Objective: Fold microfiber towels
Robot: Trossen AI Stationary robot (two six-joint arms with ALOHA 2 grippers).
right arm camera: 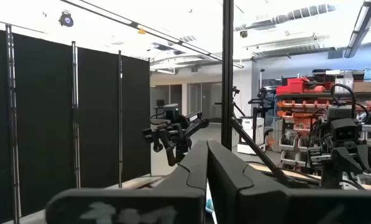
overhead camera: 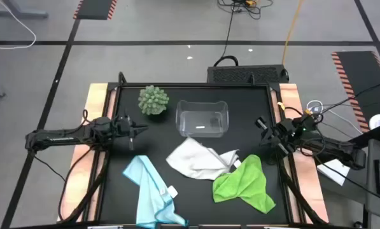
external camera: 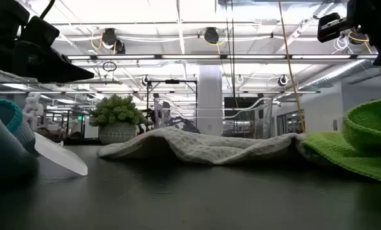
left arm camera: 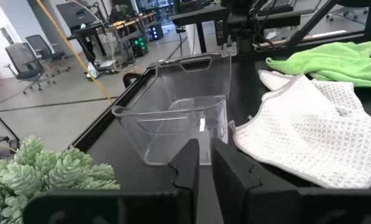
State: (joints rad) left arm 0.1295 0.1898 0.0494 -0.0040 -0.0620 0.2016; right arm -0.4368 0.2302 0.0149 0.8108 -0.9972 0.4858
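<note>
Three microfiber towels lie crumpled on the black table. The white one (overhead camera: 196, 159) is in the middle, and its right corner touches the lime green one (overhead camera: 244, 183) at the near right. The light blue one (overhead camera: 151, 187), with a small white tag (overhead camera: 172, 190), is at the near left. My left gripper (overhead camera: 140, 130) hovers above the table's left side, left of the white towel, pointing toward the right edge. Its fingers (left arm camera: 185, 165) stand a narrow gap apart with nothing between them. My right gripper (overhead camera: 258, 121) hangs over the right side, shut and empty (right arm camera: 207, 155).
A clear plastic bin (overhead camera: 202, 117) stands at the far middle, just beyond the white towel and ahead of my left gripper (left arm camera: 205, 155). A round green spiky plant (overhead camera: 153, 100) stands at the far left. Bare black tabletop (overhead camera: 196, 207) lies between the blue and green towels.
</note>
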